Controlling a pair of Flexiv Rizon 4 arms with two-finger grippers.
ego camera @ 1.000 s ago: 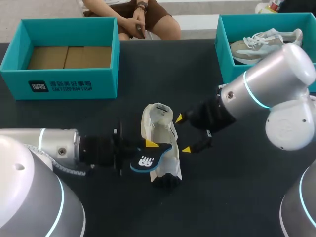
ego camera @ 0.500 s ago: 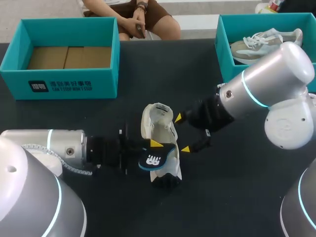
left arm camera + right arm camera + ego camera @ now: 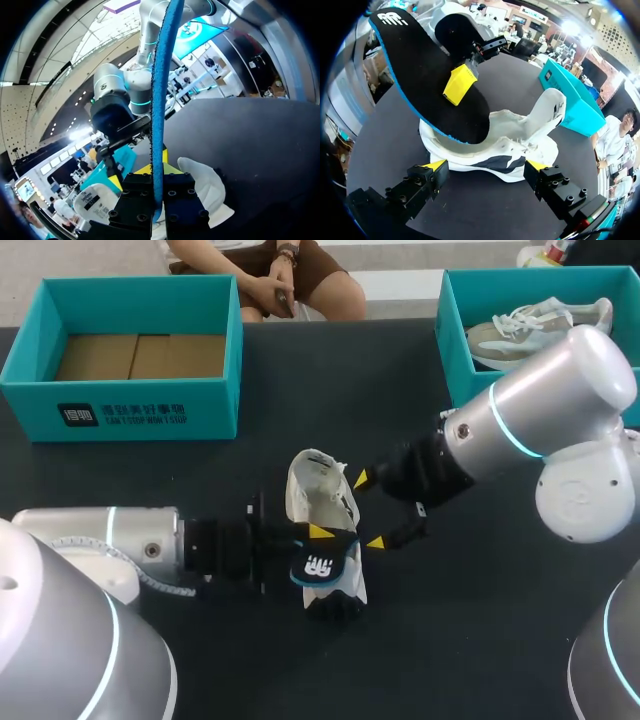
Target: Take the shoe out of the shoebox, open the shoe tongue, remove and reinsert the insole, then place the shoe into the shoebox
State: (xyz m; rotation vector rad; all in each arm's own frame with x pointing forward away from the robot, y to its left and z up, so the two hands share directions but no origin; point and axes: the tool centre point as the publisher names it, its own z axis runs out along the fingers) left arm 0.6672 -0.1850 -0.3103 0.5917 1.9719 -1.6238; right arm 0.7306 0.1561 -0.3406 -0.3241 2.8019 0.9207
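White shoe (image 3: 322, 502): head view; it lies on the dark table (image 3: 480, 630), between the two arms.
Insole (image 3: 318, 565): black with a blue edge, against the shoe on the left arm's side, over its lower end.
Left gripper (image 3: 318, 545): beside the shoe, clamped on the insole; one yellow tip shows on top, the other is hidden behind the insole.
Right gripper (image 3: 370, 511): just beside the shoe on the opposite side, fingers spread wide, holding nothing.
Empty shoebox (image 3: 120, 410): teal, well apart from the shoe, beyond it on the left arm's side.
Second shoebox (image 3: 455, 360): teal, well apart on the right arm's side, with another pale shoe (image 3: 530, 325) inside.
Left wrist view: the insole is seen edge-on as a thin blue strip rising from between this gripper's pressed-together fingers; the shoe (image 3: 205, 187) sits just ahead of them.
Right wrist view: the shoe (image 3: 505, 145) stands upright on its sole, one side towards this gripper's spread fingers; whether they touch it is unclear. The insole (image 3: 427, 75) stands up out of the shoe's opening, one end tucked inside.
Handling: the insole looks thin, light and floppy, so a flat pinch near its middle suits it. The shoe seems light, with a soft upper and firmer sole; the sole's sides are probably the steadiest hold.
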